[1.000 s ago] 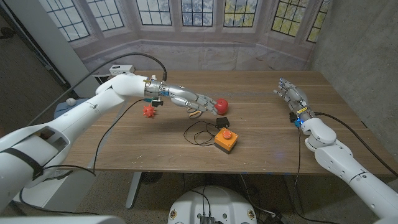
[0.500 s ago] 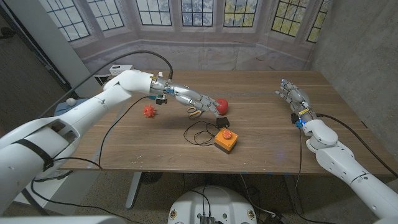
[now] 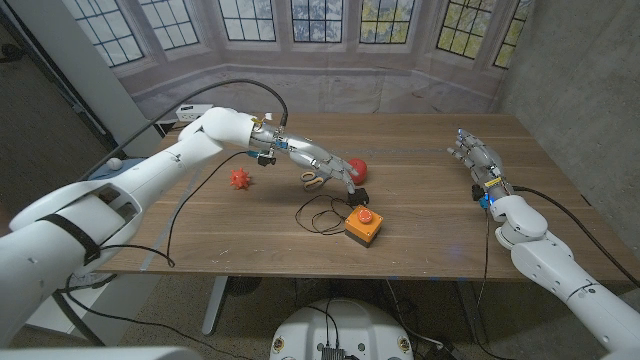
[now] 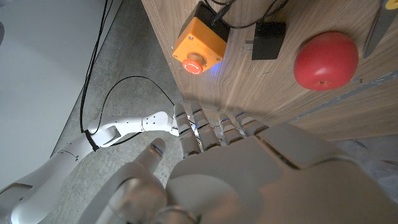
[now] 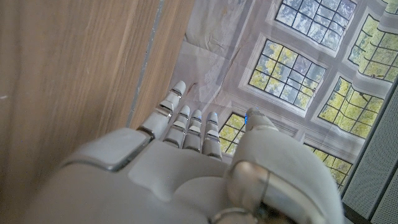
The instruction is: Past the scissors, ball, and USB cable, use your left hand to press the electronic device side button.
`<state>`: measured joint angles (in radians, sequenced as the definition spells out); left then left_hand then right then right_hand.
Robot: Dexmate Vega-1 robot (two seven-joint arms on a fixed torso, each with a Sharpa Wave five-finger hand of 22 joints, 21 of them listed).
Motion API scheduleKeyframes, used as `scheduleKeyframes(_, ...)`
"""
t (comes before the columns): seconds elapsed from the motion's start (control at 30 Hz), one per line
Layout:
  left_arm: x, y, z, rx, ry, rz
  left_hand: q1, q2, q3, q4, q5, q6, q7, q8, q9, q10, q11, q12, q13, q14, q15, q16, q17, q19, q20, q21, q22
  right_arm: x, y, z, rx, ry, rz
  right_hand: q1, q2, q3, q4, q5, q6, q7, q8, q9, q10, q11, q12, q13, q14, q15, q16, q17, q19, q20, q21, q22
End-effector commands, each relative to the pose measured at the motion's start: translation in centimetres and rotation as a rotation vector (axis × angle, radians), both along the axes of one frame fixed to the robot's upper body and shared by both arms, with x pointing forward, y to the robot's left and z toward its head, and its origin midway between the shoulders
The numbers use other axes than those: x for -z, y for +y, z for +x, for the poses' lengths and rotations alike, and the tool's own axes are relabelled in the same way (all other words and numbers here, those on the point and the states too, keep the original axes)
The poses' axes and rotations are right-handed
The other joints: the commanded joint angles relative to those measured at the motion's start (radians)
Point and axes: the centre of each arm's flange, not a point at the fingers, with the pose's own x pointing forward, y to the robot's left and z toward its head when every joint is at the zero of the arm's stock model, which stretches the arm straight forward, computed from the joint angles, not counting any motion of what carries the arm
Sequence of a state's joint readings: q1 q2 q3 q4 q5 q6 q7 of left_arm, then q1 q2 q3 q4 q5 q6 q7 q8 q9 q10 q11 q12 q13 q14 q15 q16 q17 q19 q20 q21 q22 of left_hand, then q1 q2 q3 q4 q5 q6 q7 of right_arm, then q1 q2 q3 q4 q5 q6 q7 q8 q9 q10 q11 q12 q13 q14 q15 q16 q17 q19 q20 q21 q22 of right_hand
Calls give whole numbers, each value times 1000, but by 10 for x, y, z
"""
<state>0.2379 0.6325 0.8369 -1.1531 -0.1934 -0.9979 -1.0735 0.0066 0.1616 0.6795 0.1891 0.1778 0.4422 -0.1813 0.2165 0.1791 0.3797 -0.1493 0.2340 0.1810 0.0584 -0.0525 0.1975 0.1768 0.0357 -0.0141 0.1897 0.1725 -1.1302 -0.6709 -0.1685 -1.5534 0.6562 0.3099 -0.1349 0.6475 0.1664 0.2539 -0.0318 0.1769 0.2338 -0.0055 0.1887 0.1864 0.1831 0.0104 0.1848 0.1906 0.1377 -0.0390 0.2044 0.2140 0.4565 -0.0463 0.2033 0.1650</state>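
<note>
left hand (image 3: 325,170): yours is hanging over mid-table, fingers stretched out, holding nothing
device (image 3: 363,224): orange box with red button, near the front edge, just past your fingertips
ball (image 3: 357,168): red, right beside that hand
right hand (image 3: 476,155): open, empty, by the right edge

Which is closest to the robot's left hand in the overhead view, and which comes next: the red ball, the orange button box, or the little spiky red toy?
From the left hand:
1. Red ball, just beyond the fingertips, on the far side.
2. Orange button box, nearer the table's front edge.
3. Spiky red toy, back under the forearm, on the robot's left.
</note>
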Motion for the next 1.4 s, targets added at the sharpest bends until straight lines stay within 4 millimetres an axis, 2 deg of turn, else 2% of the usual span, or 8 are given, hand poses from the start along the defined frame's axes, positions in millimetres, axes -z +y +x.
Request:
scheduleKeyframes(0.03,-1,-11,0,21,12,39,-6,7,-2,1,4,22,-1,10,4,20,1,10,3,15,-1,6,0,9,3,8,2,2,-5,-5,6,-6,10,-11,2,2,-6,4,-6,2,2,3,-2,1,6,4,-4,-14,3,0,-2,-29,-2,2)
scheduleKeyframes(0.13,-2,-14,0,25,6,46,-6,7,-2,1,4,33,0,10,4,28,-5,10,3,20,-2,6,0,10,2,9,2,3,-6,-6,8,-7,11,-12,3,2,-6,4,-6,2,2,3,-2,2,6,3,-4,-14,3,0,-3,-29,-3,2)
scheduleKeyframes(0.2,-2,-15,0,27,4,53,-6,8,-3,1,4,47,1,11,4,46,-2,13,3,27,-17,6,0,13,1,9,2,3,-7,-7,9,-8,13,-12,3,2,-6,4,-7,1,2,3,-3,2,6,3,-5,-14,3,0,-3,-29,-3,2)
scheduleKeyframes(0.47,-3,-22,2,36,-8,84,-7,7,-6,1,4,79,10,13,5,72,17,14,4,48,-30,9,-1,18,-3,10,2,7,-9,-8,13,-7,20,-15,3,2,-7,4,-8,1,2,3,-6,4,5,3,-6,-15,4,0,-3,-30,-5,2)
scheduleKeyframes(0.87,-4,-34,3,55,-67,147,-8,5,-9,1,3,78,29,3,5,77,30,8,4,54,-29,5,0,24,-8,12,2,12,-13,-8,21,-3,35,-18,3,2,-8,4,-7,2,3,3,-7,6,6,3,-7,-13,5,0,-3,-29,-6,2)
scheduleKeyframes(0.97,-4,-38,3,61,-77,163,-8,5,-11,2,3,74,33,-1,5,77,25,5,4,55,-29,4,0,35,-11,16,3,14,-15,-9,22,-1,40,-18,3,2,-9,4,-6,3,3,3,-8,6,6,3,-7,-13,5,-1,-3,-29,-7,2)
scheduleKeyframes(1.4,-3,-53,-2,92,-115,198,-9,5,-14,2,3,78,35,-5,5,77,32,0,4,54,-29,-1,0,28,-10,12,3,24,-23,-11,24,3,65,-21,4,3,-10,4,-4,4,4,3,-7,4,7,3,-8,-13,6,-1,-3,-29,-8,3)
